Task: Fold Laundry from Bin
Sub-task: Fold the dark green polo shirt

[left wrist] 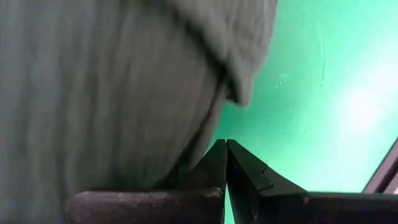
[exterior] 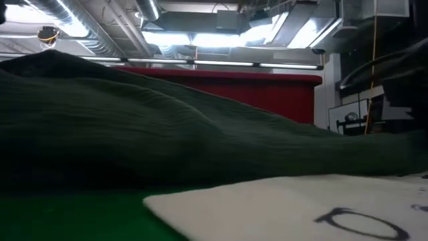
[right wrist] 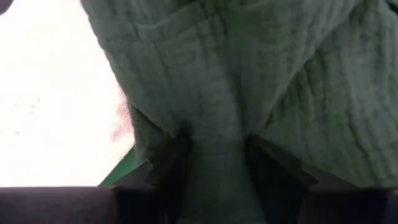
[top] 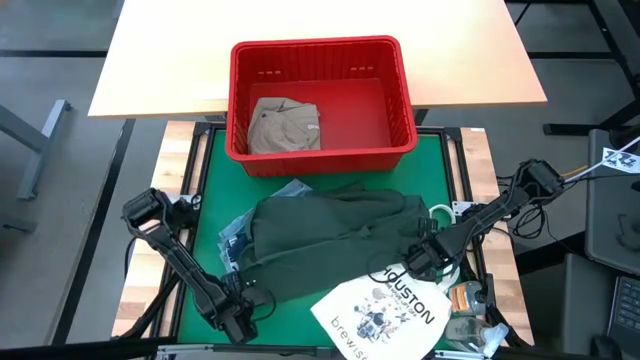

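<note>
The left end effector (top: 243, 318) is clenched with its fingers pressed together, just beside the dark green garment (top: 330, 240), whose near-left corner lies right ahead of it. The right end effector (top: 420, 258) grasps a bunched fold of that garment's right edge. The cloth looks soft, light and limp; corners or hems seem the best holds. Beyond both, a khaki garment (top: 284, 125) waits in the bin (top: 322, 155).

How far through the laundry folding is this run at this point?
Early. Done: the dark green crinkled garment is out of the red slotted plastic bin and lies on the green mat, still unfolded. In hand: the right claw grips a bunch of that garment; the left claw is shut at its edge. Left: a khaki-tan garment sits in the bin, and light blue denim lies underneath.
</note>
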`<state>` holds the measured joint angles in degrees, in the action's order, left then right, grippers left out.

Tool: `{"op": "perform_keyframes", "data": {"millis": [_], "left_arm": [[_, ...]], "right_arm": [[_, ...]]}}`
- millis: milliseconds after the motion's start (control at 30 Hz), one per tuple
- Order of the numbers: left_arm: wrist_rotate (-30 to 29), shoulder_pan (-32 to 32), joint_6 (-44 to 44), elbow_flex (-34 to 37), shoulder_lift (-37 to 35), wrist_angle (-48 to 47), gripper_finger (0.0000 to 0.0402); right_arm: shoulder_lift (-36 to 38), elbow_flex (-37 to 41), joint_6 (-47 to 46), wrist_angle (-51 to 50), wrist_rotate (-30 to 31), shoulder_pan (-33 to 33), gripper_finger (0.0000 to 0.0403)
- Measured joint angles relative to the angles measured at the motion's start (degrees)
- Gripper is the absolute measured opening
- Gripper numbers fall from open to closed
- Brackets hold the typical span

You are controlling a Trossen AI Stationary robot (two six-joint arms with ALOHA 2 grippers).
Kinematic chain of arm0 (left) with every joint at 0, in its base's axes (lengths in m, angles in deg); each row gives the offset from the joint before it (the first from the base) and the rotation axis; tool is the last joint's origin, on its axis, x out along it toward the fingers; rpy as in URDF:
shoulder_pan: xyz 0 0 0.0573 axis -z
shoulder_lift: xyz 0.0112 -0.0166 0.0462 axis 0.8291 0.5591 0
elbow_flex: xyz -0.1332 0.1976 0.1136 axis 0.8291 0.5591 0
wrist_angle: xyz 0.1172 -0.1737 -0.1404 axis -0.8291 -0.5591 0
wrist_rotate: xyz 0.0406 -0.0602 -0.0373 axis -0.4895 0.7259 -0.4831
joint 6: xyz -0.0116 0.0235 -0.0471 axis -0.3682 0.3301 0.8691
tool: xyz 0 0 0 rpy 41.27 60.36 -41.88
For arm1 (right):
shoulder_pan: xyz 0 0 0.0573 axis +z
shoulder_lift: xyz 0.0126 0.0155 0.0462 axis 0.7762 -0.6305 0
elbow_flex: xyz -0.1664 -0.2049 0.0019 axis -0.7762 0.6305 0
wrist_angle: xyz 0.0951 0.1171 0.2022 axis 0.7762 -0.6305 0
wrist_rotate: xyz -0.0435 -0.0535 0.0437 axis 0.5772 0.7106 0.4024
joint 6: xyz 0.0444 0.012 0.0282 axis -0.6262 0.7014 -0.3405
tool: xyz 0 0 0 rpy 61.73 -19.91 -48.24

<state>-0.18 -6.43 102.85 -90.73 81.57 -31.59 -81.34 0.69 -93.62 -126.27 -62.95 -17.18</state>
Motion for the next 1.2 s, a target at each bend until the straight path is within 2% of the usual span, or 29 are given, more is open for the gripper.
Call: {"op": "perform_keyframes", "data": {"millis": [167, 300, 567, 800, 1033, 1200], "left_arm": [[2.5, 0.4, 1.7, 0.0, 0.0, 0.9, 0.0000], [1.5, 0.3, 2.4, 0.0, -1.7, 4.1, 0.0000], [-8.9, -0.9, -0.6, 0.0, -5.3, 10.1, 0.0000], [-16.1, -2.9, -4.1, 0.0, -5.1, 9.9, 0.0000], [-13.9, -3.1, -4.6, 0.0, -3.5, 5.9, 0.0000], [-8.7, -2.0, -3.2, 0.0, -1.7, 4.8, 0.0000]], "right_arm": [[-0.1, -1.2, 0.2, -3.3, -0.5, 0.0, 0.0172], [-0.1, -3.5, 0.2, -4.1, -0.2, 0.0, 0.0172], [-0.1, -9.6, 1.5, -6.6, 0.8, 0.0, 0.0172], [0.0, -10.0, 1.3, -6.5, 2.7, 0.0, 0.0172], [0.0, -5.7, -3.3, -6.2, 2.2, 0.0, 0.0172], [0.0, -2.2, -4.6, -4.1, -2.9, 0.0, 0.0172]]}}
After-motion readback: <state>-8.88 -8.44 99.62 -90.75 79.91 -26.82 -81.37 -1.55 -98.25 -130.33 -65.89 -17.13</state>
